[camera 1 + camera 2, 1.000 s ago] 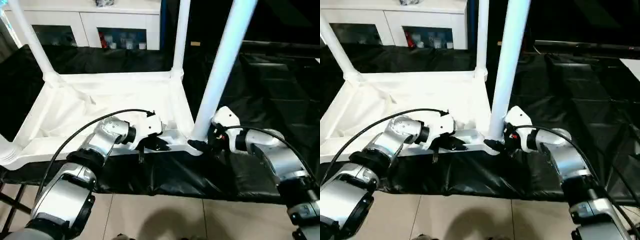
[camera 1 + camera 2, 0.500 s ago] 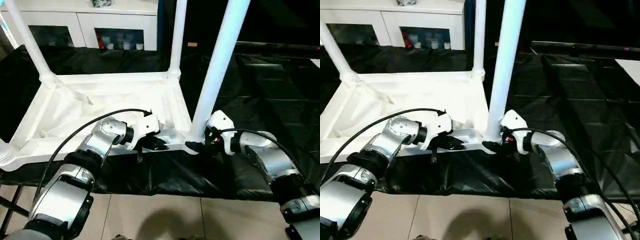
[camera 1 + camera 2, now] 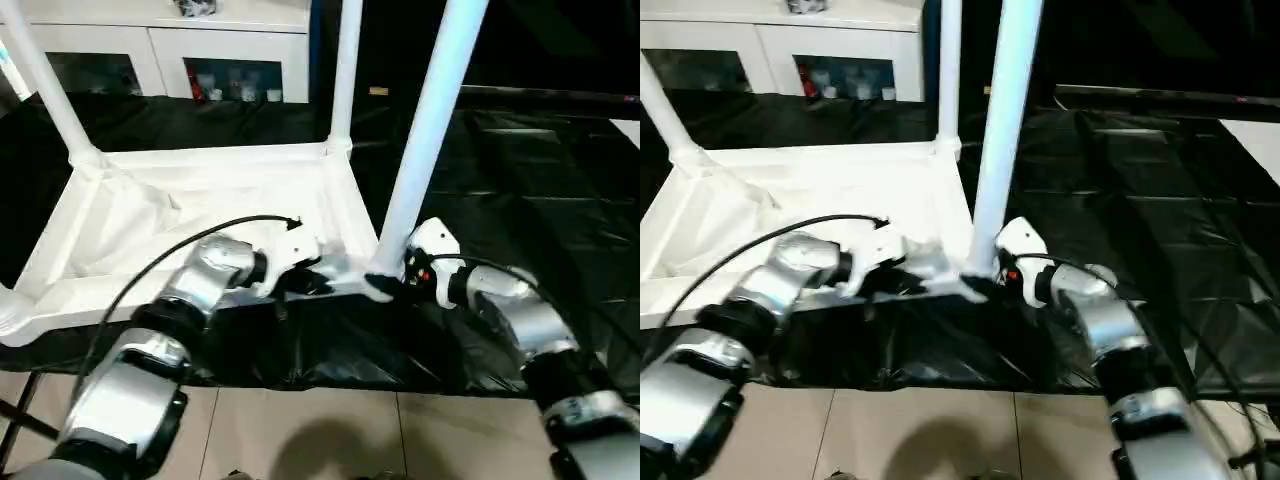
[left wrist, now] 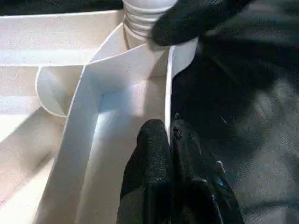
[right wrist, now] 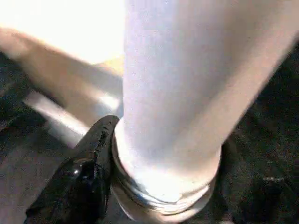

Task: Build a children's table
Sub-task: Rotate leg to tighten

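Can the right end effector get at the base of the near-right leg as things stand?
Probably yes. The right end effector already sits at the near-right leg base, one finger against its threaded collar. The left end effector pinches the tabletop rim beside it, clear of the leg.

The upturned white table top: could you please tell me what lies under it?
Under the table top lies the black cloth draping the large table; it shows on all sides and hangs over the front edge. The part directly beneath the top is covered, so anything there is hidden.
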Available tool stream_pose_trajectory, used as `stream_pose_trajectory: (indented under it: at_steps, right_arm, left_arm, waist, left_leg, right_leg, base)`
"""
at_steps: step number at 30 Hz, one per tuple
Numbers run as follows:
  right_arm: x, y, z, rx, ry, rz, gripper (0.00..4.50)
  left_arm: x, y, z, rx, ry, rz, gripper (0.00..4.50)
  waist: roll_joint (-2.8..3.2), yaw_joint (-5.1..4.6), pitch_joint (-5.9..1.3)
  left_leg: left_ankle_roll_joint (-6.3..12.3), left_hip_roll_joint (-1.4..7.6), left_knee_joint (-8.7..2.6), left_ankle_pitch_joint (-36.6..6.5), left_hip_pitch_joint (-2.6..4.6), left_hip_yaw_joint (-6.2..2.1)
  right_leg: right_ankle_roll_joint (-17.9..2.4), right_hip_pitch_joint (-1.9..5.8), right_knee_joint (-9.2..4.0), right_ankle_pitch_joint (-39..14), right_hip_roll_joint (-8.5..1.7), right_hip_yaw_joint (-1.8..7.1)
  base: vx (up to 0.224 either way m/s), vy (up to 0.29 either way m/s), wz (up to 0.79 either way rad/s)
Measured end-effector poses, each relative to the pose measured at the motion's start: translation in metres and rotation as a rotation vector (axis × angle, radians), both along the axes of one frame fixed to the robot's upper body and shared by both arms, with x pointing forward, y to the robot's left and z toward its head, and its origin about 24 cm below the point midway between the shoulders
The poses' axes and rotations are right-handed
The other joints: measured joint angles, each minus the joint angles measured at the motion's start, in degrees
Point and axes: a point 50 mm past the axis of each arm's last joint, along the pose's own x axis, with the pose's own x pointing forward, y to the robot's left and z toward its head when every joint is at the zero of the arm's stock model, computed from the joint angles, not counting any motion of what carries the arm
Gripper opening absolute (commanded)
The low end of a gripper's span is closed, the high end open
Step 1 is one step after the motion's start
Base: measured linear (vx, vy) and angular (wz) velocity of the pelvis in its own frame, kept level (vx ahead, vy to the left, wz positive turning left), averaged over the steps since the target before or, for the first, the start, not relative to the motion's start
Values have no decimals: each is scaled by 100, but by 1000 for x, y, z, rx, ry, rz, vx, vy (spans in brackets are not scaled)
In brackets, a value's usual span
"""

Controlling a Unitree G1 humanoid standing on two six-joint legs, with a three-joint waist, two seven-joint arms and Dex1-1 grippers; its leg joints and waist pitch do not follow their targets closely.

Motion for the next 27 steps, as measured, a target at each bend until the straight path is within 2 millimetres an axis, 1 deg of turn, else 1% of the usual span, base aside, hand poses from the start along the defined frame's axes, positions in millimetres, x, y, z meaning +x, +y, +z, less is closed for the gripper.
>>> stream_pose_trajectory:
  at_steps: [1, 3, 4, 5, 6, 8, 9, 10, 12, 14, 15, 20, 23, 24, 25, 26, 27]
  right_arm:
    - [1, 1, -1, 11, -2, -80, 272]
    - [2, 5, -2, 1, -15, -135, 272]
    - [2, 10, -2, 2, -25, -143, 272]
    - [2, 13, -3, 5, -30, -141, 307]
    - [2, 14, -3, 7, -34, -139, 307]
    - [2, 15, -2, 27, -38, -118, 344]
    - [1, 16, -1, 40, -36, -102, 344]
    - [1, 16, -1, 54, -35, -87, 357]
    - [-3, 10, 0, 61, -34, -25, 379]
    - [-6, 5, 4, 40, -32, 81, 385]
    - [-7, 3, 6, 23, -36, 123, 393]
    - [-8, 0, 18, -10, -68, 295, 393]
    - [-10, -1, 21, -2, -61, 372, 393]
    - [-11, -1, 21, -2, -57, 386, 397]
    - [-12, -3, 21, -5, -53, 399, 398]
    - [-12, -3, 21, -6, -52, 403, 398]
    - [-12, -4, 21, -8, -49, 412, 398]
  left_arm:
    - [0, -7, -2, -16, 3, 29, 0]
    - [-1, -16, -3, -31, -3, 48, 0]
    - [-1, -19, -4, -35, -10, 57, 0]
    - [-1, -19, -4, -34, -13, 57, 0]
    - [-1, -19, -4, -33, -15, 55, 0]
    - [-2, -16, -3, -28, -27, 36, 0]
    - [-2, -14, -3, -26, -31, 29, 0]
    - [-2, -12, -2, -25, -34, 21, 0]
    - [-4, -7, -1, -23, -43, -9, 0]
    - [-5, 2, 0, -17, -52, -52, 0]
    - [-6, 7, 1, -9, -56, -64, 0]
    - [-11, 23, 4, 9, -82, -145, 0]
    - [-13, 29, 6, 5, -73, -170, 0]
    - [-14, 32, 6, -3, -55, -175, 28]
    - [-15, 33, 5, -15, -34, -181, 45]
    - [-16, 34, 5, -21, -26, -182, 56]
    - [-16, 35, 6, -36, -14, -181, 56]
  waist:
    - [-1, -2, -2]
    - [10, -20, -8]
    - [10, -55, -8]
    - [13, -80, -9]
    - [18, -94, -12]
    - [19, -137, -12]
    - [19, -155, -12]
    - [19, -165, -12]
    - [20, -154, -12]
    - [20, -154, -12]
    - [20, -149, -12]
    - [17, -130, -10]
    - [-5, -93, 2]
    - [-9, -68, 4]
    - [-10, -37, 5]
    - [-11, -26, 6]
    - [-13, -3, 7]
  left_leg:
    - [0, -4, 0, 0, 7, 1]
    - [-1, -5, -7, -1, 9, 0]
    - [-1, -5, -12, -1, 6, -1]
    - [0, -5, -13, -1, 5, -6]
    - [0, -5, -15, -1, 5, -6]
    - [0, -6, -19, -1, 3, -5]
    - [0, -6, -21, -1, 1, -5]
    - [1, -6, -27, -1, 2, -5]
    - [1, -5, -36, -1, -6, -6]
    - [2, 2, -40, 0, -39, -11]
    - [3, 5, -40, 0, -45, -15]
    - [10, 10, -40, 5, -57, -12]
    - [5, 10, -35, 2, -57, -8]
    - [4, 10, -34, 1, -57, -6]
    - [3, 9, -34, 0, -57, -3]
    - [2, 9, -34, 0, -57, -2]
    - [2, 9, -34, 0, -57, -1]
  right_leg:
    - [7, 9, -6, -4, -2, 3]
    - [9, 20, -36, -5, -1, 3]
    - [9, 20, -49, -5, -1, 1]
    - [9, 20, -61, -4, 0, -2]
    - [9, 20, -68, -3, 0, -3]
    - [7, 19, -68, 0, 0, -1]
    - [5, 18, -67, 6, 0, -2]
    - [5, 14, -66, 14, 1, -3]
    - [3, 2, -64, 22, 2, -6]
    - [-19, -24, -60, 35, 10, -10]
    - [-20, -36, -59, 36, 12, -16]
    - [-18, -45, -62, 34, 12, -20]
    - [-20, -44, -62, 35, 10, -18]
    - [-20, -44, -62, 35, 10, -18]
    - [-20, -44, -62, 35, 9, -15]
    - [-20, -45, -62, 35, 9, -14]
    - [-21, -45, -62, 35, 9, -14]
  base:
    - [0, 0, 0]
    - [0, 0, 0]
    - [0, 0, 0]
    - [0, 0, 0]
    - [0, 0, 0]
    - [0, 0, 0]
    - [0, 0, 0]
    - [0, 0, 0]
    - [0, 0, 0]
    - [0, 0, 0]
    - [0, 0, 0]
    - [0, 0, 0]
    - [0, 0, 0]
    - [0, 0, 0]
    - [0, 0, 0]
    - [0, 0, 0]
    - [0, 0, 0]
